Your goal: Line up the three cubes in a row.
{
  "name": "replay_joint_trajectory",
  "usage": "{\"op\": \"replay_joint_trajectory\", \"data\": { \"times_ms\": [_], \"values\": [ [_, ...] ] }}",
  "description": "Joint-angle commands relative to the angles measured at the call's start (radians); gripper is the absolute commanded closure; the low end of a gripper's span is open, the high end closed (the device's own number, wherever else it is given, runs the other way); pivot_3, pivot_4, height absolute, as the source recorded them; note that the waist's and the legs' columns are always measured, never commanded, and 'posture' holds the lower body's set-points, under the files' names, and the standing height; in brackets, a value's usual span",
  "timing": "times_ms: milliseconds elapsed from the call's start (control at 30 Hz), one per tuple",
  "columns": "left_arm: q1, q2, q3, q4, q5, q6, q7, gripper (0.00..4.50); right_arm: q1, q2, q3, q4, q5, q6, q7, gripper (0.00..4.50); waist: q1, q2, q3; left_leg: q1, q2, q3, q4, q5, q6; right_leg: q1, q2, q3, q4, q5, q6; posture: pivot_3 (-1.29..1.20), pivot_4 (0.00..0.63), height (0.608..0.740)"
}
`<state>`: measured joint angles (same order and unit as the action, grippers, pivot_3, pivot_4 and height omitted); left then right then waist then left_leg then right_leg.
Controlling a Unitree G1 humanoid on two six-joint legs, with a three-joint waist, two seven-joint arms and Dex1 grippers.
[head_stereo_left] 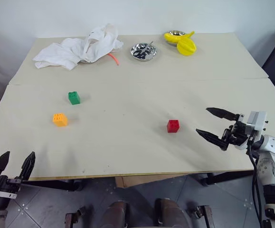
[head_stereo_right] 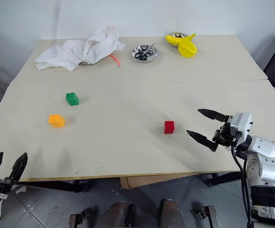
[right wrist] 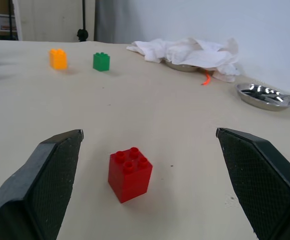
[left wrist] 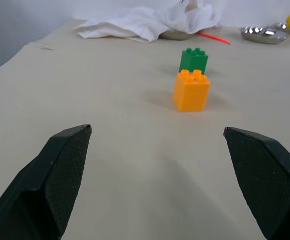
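At the lower left of the left eye view, I am seeing the left gripper [head_stereo_left: 14,164] hanging just off the near edge of the table [head_stereo_left: 128,142], its two black fingers spread wide with nothing between them. At the right edge of the same view, the right gripper [head_stereo_left: 215,126] is hovering over the table, pointing toward the frame's centre, its fingers likewise standing wide apart and gripping nothing.

I am reading the three cubes as follows:
- The red cube [head_stereo_left: 173,126] is sitting right of centre, near the right gripper's fingertips but apart from them. In the right wrist view, it [right wrist: 129,174] is lying ahead of the fingers, studs up.
- The orange cube [head_stereo_left: 60,119] is sitting in the left part of the frame.
- The green cube [head_stereo_left: 73,97] is sitting just above and slightly right of the orange one, close by but not touching. In the left wrist view, the two are lining up one behind the other, orange [left wrist: 191,90] nearer, green [left wrist: 193,60] beyond.

The red cube is standing well apart from the other two.

Along the top of the frame, I am noting a crumpled white cloth [head_stereo_left: 78,47] at upper left, a small metal dish [head_stereo_left: 143,51] at upper centre, and yellow plastic toy pieces [head_stereo_left: 182,42] just to its right.
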<state>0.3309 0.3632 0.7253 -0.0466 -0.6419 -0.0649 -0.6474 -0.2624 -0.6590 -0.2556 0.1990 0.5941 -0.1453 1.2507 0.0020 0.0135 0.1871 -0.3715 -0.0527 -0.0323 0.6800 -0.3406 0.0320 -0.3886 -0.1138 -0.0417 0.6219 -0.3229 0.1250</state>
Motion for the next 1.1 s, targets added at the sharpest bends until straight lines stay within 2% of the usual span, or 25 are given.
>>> {"op": "replay_joint_trajectory", "data": {
  "times_ms": [33, 200, 367, 500, 633, 767, 867, 967, 1100],
  "values": [
    [-0.004, 0.022, -0.016, -0.078, 0.004, -0.011, 0.0, 0.0, -0.006, -0.008, -0.029, -0.007, 0.008, 0.008, -0.001, 0.04, -0.001, 0.0, 0.0, 0.0, 0.0, 0.0, 0.0, 0.0, 0.0, 0.0, 0.0, 0.0, 0.0, 0.0, 0.0, 0.0, 0.15, 0.74],
    [-0.068, 0.078, -0.04, -0.141, 0.049, -0.002, 0.049, 0.0, -0.031, -0.005, -0.018, 0.014, -0.005, 0.019, 0.001, 0.04, 0.0, 0.0, 0.0, 0.0, 0.0, 0.0, 0.0, 0.0, 0.0, 0.0, 0.0, 0.0, 0.0, 0.0, 0.0, 0.0, 0.15, 0.74],
    [-0.125, 0.129, -0.063, -0.211, 0.048, 0.13, 0.162, 0.0, -0.044, 0.007, -0.007, -0.002, -0.003, 0.043, -0.004, 0.04, -0.002, 0.0, 0.0, 0.0, 0.0, 0.0, 0.0, 0.0, 0.0, 0.0, 0.0, 0.0, 0.001, 0.0, 0.0, 0.0, 0.15, 0.74],
    [-0.274, 0.218, -0.112, -0.264, 0.005, 0.431, 0.354, 0.0, -0.058, 0.008, 0.001, -0.044, 0.007, 0.088, -0.014, 0.04, 0.004, 0.0, 0.0, 0.0, 0.0, -0.001, 0.0, 0.0, 0.0, -0.001, 0.0, -0.001, 0.004, 0.0, 0.0, 0.0, 0.15, 0.74],
    [-0.482, 0.325, -0.227, -0.221, 0.03, 0.752, 0.493, 0.0, -0.064, 0.019, 0.008, -0.057, -0.001, 0.096, -0.022, 0.04, 0.011, 0.0, 0.0, 0.0, -0.001, -0.002, 0.001, 0.001, -0.001, -0.001, 0.0, -0.001, 0.005, 0.0, 0.0, 0.0, 0.15, 0.74],
    [-0.823, 0.337, -0.404, -0.031, 0.105, 0.915, 0.548, 0.0, -0.055, 0.031, 0.015, -0.073, -0.01, 0.098, -0.026, 0.04, 0.023, -0.001, 0.0, -0.001, -0.003, -0.003, 0.001, 0.001, -0.001, -0.003, 0.0, -0.002, 0.007, 0.0, 0.0, 0.0, 0.15, 0.74],
    [-1.014, 0.305, -0.488, 0.166, 0.165, 0.943, 0.537, 0.0, -0.055, 0.042, 0.02, -0.084, -0.014, 0.102, -0.037, 0.04, 0.022, -0.001, 0.0, -0.001, -0.004, -0.003, 0.002, 0.001, -0.001, -0.003, 0.001, -0.005, 0.008, 0.0, 0.0, 0.0, 0.15, 0.74],
    [-1.169, 0.26, -0.533, 0.378, 0.254, 0.885, 0.57, 0.0, -0.053, 0.052, 0.027, -0.1, -0.014, 0.103, -0.048, 0.04, 0.017, -0.002, 0.001, -0.001, -0.005, -0.003, 0.001, 0.001, -0.001, -0.004, 0.002, -0.008, 0.012, 0.001, 0.001, 0.0, 0.15, 0.74],
    [-1.301, 0.214, -0.541, 0.613, 0.319, 0.851, 0.6, 0.0, -0.05, 0.065, 0.033, -0.12, -0.012, 0.108, -0.062, 0.04, 0.008, -0.004, 0.001, -0.001, -0.005, -0.003, 0.0, 0.001, -0.001, -0.006, 0.004, -0.009, 0.011, 0.001, 0.001, 0.0, 0.15, 0.74]
  ]
}}
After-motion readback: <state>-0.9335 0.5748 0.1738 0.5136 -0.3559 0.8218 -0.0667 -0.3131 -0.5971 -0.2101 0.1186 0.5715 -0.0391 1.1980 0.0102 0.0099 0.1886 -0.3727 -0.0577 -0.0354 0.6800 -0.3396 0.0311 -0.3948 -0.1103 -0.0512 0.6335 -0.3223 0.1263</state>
